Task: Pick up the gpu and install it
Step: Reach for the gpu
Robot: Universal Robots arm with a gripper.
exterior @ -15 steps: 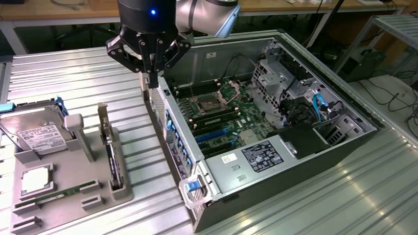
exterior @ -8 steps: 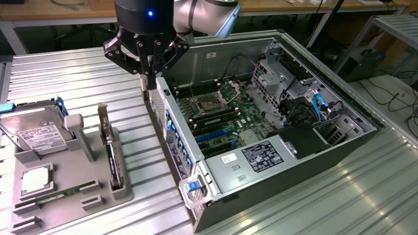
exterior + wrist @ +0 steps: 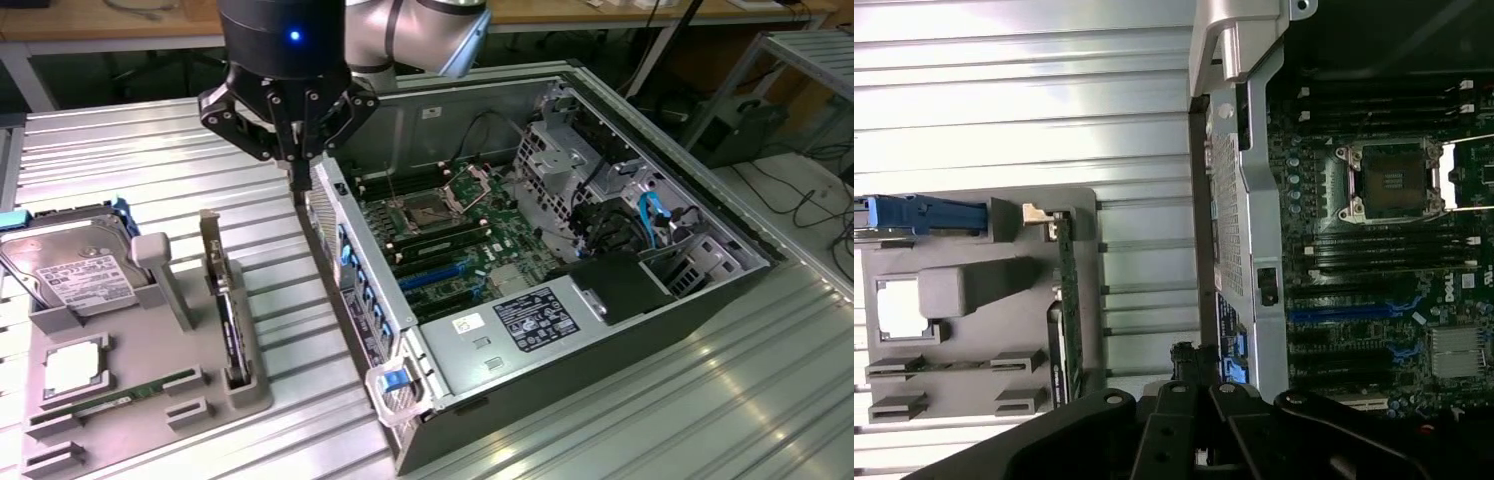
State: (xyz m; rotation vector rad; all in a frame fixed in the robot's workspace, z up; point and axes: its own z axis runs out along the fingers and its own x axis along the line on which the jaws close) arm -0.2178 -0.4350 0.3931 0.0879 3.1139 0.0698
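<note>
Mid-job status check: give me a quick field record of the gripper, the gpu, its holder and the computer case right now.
gripper: shut, empty, above the table beside the case's perforated wall
gpu: thin green circuit card, silver end bracket, standing on edge in the holder, not picked up
holder: grey tray, exterior view's left of the case
computer case: black metal tower on its side, open, green motherboard exposed

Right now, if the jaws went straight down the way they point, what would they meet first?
Probably the ribbed table just beside the computer case; depth is unclear, so possibly the case's rear wall.
</note>
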